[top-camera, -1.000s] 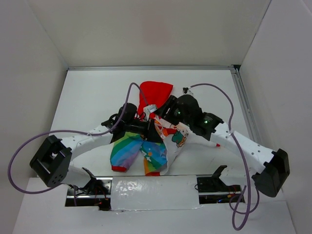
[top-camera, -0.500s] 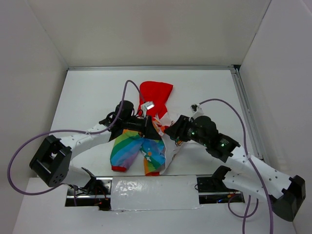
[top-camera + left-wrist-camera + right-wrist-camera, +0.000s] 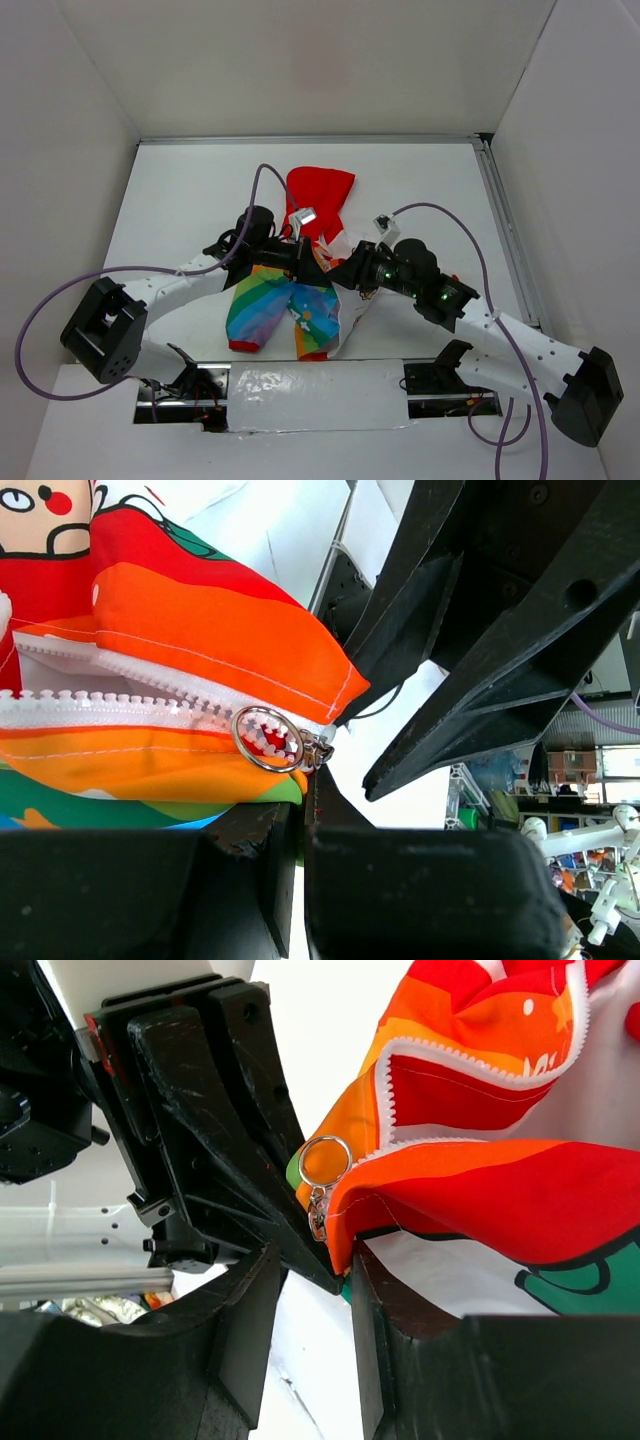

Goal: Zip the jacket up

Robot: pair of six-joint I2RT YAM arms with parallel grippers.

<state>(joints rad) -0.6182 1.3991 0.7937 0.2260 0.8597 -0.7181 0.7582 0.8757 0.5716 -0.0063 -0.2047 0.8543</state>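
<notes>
Two grippers meet at mid-frame of the top view, at one rainbow jacket lying on the table. One, the left gripper, pinches the jacket's orange edge just under the single ring pull. The right gripper has its jaws apart, the pull just above their gap. Two rows of white teeth diverge to its right.

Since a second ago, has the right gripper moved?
Yes. The right gripper has moved away from the red hood, toward the table's near edge.

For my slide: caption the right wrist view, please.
Open right gripper below silver ring zipper pull of rainbow-striped fabric jacket.
</notes>
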